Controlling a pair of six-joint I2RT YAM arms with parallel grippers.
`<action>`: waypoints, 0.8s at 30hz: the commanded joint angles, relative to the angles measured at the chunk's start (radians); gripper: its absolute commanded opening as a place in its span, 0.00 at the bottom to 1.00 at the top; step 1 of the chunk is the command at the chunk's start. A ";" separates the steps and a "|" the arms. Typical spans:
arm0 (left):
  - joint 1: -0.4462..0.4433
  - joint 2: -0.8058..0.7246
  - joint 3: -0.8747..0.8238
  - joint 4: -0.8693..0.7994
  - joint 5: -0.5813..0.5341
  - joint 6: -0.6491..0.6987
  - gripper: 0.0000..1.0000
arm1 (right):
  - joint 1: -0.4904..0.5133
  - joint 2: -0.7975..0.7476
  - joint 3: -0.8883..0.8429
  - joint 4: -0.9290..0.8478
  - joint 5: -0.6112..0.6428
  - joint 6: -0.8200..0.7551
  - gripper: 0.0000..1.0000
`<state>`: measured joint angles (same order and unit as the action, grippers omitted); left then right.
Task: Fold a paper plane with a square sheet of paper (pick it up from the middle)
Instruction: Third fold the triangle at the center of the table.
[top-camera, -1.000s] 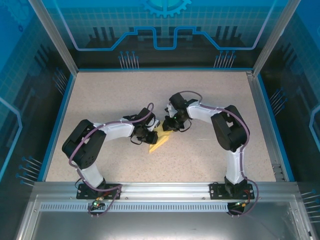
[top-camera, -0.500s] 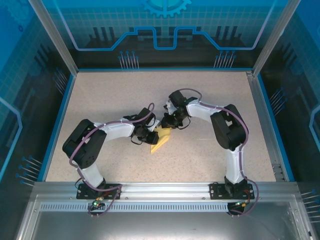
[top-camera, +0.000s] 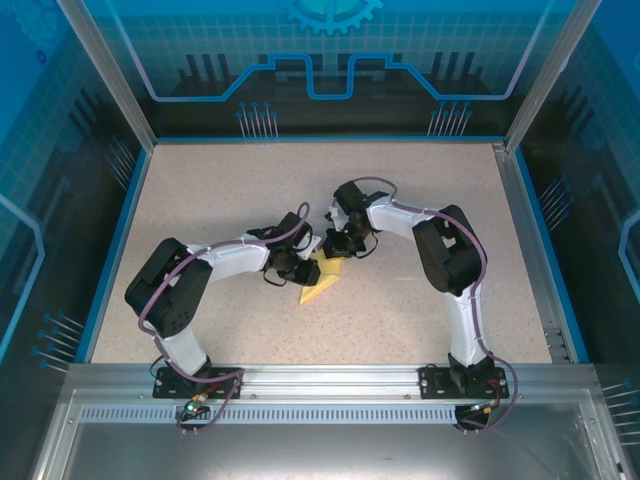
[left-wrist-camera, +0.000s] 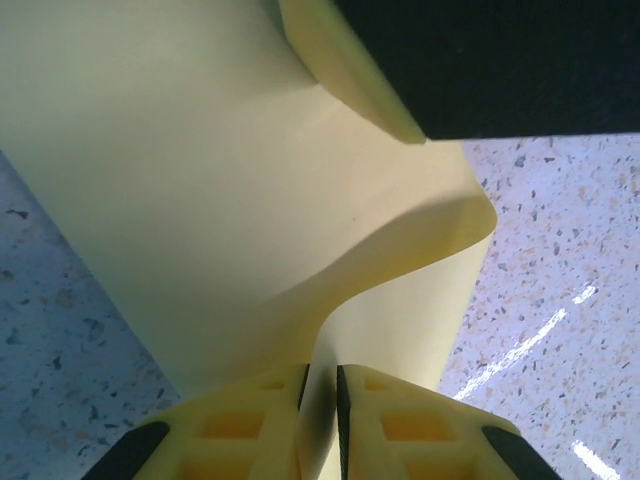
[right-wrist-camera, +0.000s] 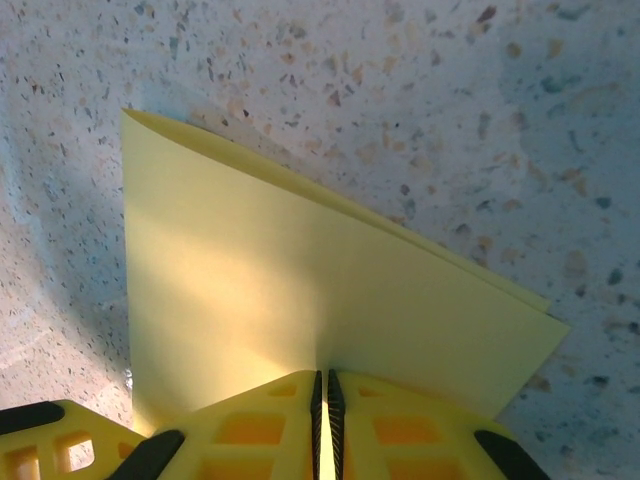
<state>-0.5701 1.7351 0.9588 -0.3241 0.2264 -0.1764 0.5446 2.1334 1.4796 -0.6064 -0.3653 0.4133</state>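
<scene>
left hand (left-wrist-camera: 320, 388), right hand (right-wrist-camera: 322, 392) low, pinching paper (top-camera: 319, 290)

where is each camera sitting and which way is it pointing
Top external: fixed above and behind the bases, looking down on the table; the left arm and right arm show whole, meeting at the yellow paper.
Left wrist: on the left arm, looking along the left gripper, shut on the curled paper.
Right wrist: on the right arm, looking down past the right gripper, shut on the folded paper's edge.
Shared: both wrist views hold the same paper over speckled tabletop.
</scene>
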 joint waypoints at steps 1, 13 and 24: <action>0.007 0.017 0.026 -0.013 0.025 0.025 0.17 | 0.006 0.039 0.009 -0.061 0.032 -0.023 0.14; 0.008 0.026 -0.014 0.004 -0.021 -0.005 0.17 | 0.006 0.036 0.010 -0.062 0.031 -0.020 0.14; 0.007 0.014 -0.052 0.036 -0.020 -0.040 0.17 | 0.005 0.040 0.000 -0.049 0.028 -0.011 0.15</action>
<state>-0.5701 1.7493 0.9325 -0.2913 0.2207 -0.1925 0.5446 2.1342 1.4811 -0.6098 -0.3630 0.4095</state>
